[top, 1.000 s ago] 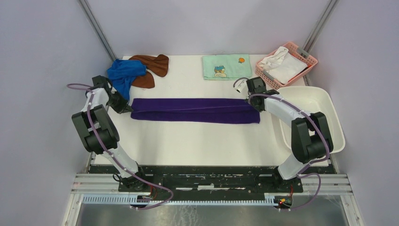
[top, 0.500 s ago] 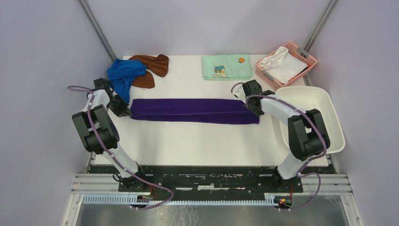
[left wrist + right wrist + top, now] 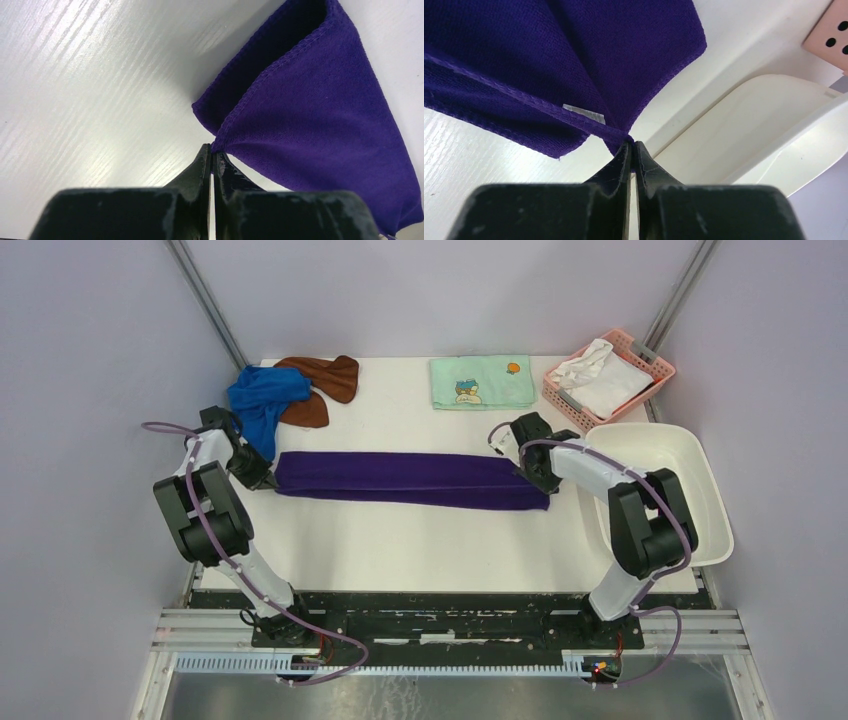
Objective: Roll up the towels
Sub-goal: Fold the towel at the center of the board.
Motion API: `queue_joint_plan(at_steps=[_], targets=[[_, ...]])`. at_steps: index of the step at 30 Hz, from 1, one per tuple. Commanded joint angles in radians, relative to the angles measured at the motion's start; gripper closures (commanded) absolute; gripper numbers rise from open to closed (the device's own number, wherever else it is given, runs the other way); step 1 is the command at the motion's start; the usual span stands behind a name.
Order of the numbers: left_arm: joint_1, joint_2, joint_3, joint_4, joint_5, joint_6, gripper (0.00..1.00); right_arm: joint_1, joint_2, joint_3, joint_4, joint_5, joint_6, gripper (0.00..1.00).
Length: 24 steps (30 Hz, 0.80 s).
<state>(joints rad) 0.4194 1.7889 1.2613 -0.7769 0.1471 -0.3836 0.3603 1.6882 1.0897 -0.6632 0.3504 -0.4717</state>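
On the white table (image 3: 400,540), mid-frame, the purple towel (image 3: 410,480) lies folded long; left gripper (image 3: 211,152) and right gripper (image 3: 632,145) each pinch an end

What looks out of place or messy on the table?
Blue towel and brown towel lie crumpled and overlapping at the far left corner. The purple towel, pinched at both ends by the left gripper and right gripper, lies slightly askew. Nothing spilled or damaged.
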Motion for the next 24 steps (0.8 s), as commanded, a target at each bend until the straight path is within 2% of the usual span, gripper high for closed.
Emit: queue_joint_plan(at_steps=[1, 4, 9, 12, 15, 18, 24], targets=[[0.005, 0.005, 0.024, 0.007, -0.045, 0.051, 0.9, 0.005, 0.015, 0.068, -0.075, -0.022, 0.023, 0.87], [0.003, -0.01, 0.029, 0.007, -0.06, 0.046, 0.82, 0.007, -0.004, 0.105, -0.133, -0.107, 0.046, 0.72], [0.004, -0.077, 0.018, 0.027, -0.11, 0.026, 0.64, 0.015, -0.066, 0.187, -0.228, -0.244, 0.096, 0.55], [0.004, -0.148, -0.018, 0.061, -0.131, 0.005, 0.58, 0.017, -0.117, 0.226, -0.217, -0.272, 0.145, 0.47], [-0.012, -0.22, -0.039, 0.09, -0.139, -0.007, 0.52, 0.016, -0.151, 0.241, -0.171, -0.262, 0.243, 0.45], [-0.081, -0.256, -0.037, 0.099, -0.138, -0.002, 0.49, 0.016, -0.158, 0.227, -0.116, -0.23, 0.368, 0.45], [-0.224, -0.229, -0.044, 0.145, -0.126, 0.018, 0.43, 0.01, -0.101, 0.169, -0.052, -0.116, 0.551, 0.44]])
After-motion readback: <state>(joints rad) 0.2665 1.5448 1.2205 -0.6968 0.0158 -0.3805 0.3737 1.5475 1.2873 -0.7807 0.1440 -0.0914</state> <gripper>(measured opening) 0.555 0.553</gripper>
